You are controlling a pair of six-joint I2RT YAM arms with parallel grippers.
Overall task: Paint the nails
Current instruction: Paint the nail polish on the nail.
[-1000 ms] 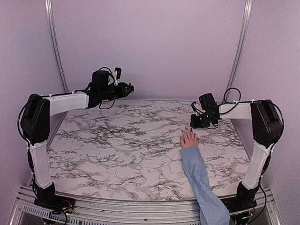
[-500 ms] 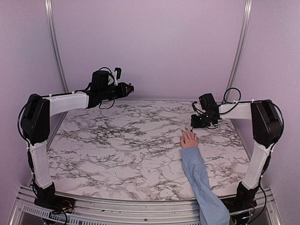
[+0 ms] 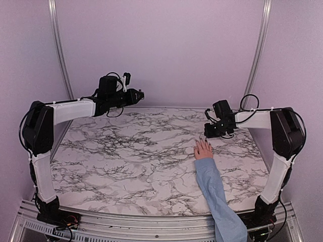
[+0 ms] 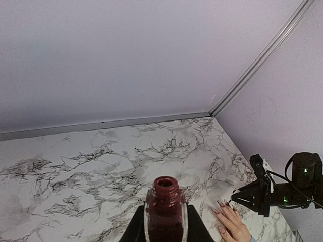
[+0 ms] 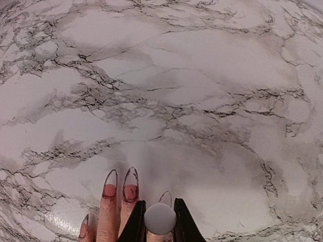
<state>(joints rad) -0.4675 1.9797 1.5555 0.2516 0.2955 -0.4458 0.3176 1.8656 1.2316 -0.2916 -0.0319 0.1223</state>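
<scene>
I look at the small pinkish hand point(image 3: 203, 149) with the light-blue sleeve point(image 3: 214, 189). It lies flat on the right side of the white marble table with dark veins point(image 3: 126, 151). Its long pointed nails point(image 5: 130, 177) are at the far end of the fingers. They point away from the arm bases, toward the back wall. Two nails have dark red paint low down and bare tips.

My right gripper point(image 3: 208, 131) hangs just past the fingertips, very near them. Its jaws are pressed on a round pale grey cap point(image 5: 160, 218). I think this is the top of the brush. The brush hairs are hidden under it, so I cannot tell if they touch a nail. In the right wrist view the cap sits right over the next finger. That finger's nail peeks out just beyond the cap. The two red nails are just to the left of it in that view.

My left gripper point(image 3: 137, 95) is high up and well apart, over the far left of the table. Its jaws pinch a small clear bottle of dark red polish point(image 4: 165, 214). The bottle stands upright with its mouth open.

So the right arm is the near one. I think the next stroke has to run along the finger, from the skin end out to the tip. It should need only a tiny move.
</scene>
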